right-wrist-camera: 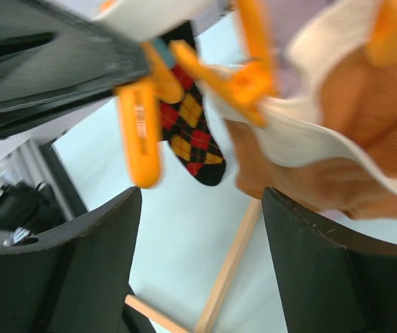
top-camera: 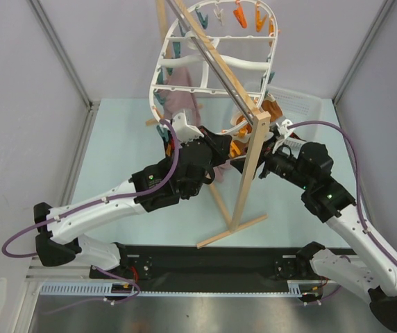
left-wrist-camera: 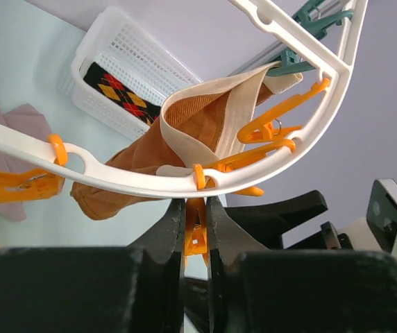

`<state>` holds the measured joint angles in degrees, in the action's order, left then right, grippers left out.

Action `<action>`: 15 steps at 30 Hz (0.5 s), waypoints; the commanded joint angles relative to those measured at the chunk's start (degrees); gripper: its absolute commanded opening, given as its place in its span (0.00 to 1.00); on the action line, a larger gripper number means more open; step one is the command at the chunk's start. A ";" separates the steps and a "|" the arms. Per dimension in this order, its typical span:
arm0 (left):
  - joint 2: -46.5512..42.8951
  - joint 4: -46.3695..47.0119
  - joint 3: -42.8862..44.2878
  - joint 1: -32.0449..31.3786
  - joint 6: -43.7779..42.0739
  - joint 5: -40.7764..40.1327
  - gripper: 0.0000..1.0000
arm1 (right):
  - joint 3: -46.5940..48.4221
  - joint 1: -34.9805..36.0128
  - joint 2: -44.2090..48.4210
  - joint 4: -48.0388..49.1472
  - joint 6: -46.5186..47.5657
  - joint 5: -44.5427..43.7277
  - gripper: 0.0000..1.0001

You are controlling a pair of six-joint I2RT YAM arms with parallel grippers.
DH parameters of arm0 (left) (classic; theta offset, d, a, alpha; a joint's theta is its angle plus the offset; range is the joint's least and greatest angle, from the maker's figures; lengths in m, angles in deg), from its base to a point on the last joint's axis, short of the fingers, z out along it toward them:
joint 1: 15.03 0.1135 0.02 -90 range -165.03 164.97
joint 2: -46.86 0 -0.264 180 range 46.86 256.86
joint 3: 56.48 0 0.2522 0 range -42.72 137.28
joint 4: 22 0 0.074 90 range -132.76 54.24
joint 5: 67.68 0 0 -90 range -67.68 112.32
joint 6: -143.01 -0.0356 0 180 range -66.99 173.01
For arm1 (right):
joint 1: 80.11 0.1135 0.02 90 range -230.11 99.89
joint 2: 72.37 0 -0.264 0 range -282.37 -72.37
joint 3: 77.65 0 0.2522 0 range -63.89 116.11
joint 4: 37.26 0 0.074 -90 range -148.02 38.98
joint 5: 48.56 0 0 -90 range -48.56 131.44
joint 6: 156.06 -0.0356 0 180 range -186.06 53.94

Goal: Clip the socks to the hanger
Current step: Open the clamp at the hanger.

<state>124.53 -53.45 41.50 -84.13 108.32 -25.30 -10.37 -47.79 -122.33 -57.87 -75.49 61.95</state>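
The white oval hanger (top-camera: pixel 158 69) hangs from a wooden stand, and its rim crosses the left wrist view (left-wrist-camera: pixel 136 182). My left gripper (left-wrist-camera: pixel 197 232) is shut on the handles of an orange clip (left-wrist-camera: pixel 197 239) just under that rim; in the top view it (top-camera: pixel 216 149) sits at the hanger's lower edge. One diamond-check sock (right-wrist-camera: pixel 193 139) hangs toe down beside orange clips (right-wrist-camera: pixel 139 132), its top hidden behind them. The other sock (left-wrist-camera: pixel 123 87) lies in the white basket. My right gripper (right-wrist-camera: pixel 202 208) is open and empty close to my left gripper, and it shows in the top view (top-camera: pixel 254 161).
A plain orange garment with a cream band (left-wrist-camera: pixel 198 118) is clipped to the hanger beside my left gripper. A mauve cloth (top-camera: pixel 184 104) hangs at the hanger's left. The wooden stand's post (top-camera: pixel 250 173) stands between the arms. The white basket (top-camera: pixel 309 107) is at the back right.
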 commanded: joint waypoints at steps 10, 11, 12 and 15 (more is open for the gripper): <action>-2.60 2.05 -1.08 -0.24 -6.09 0.24 0.00 | 13.17 -12.62 3.92 -17.92 0.20 -20.40 0.69; -2.96 2.40 -1.52 -0.24 -6.18 0.07 0.00 | 14.32 -13.85 2.59 -18.45 0.38 -22.25 0.68; -3.31 2.84 -2.65 -0.24 -6.61 -0.02 0.00 | 15.29 -15.16 0.84 -18.81 0.20 -22.62 0.67; -3.93 3.72 -3.98 -0.24 -7.49 -0.72 0.00 | 17.06 -21.75 -4.35 -17.24 -1.20 -22.01 0.67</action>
<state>122.34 -51.51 38.73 -84.13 103.62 -25.60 5.30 -65.76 -121.50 -73.41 -76.39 43.88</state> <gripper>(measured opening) 0.134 0.672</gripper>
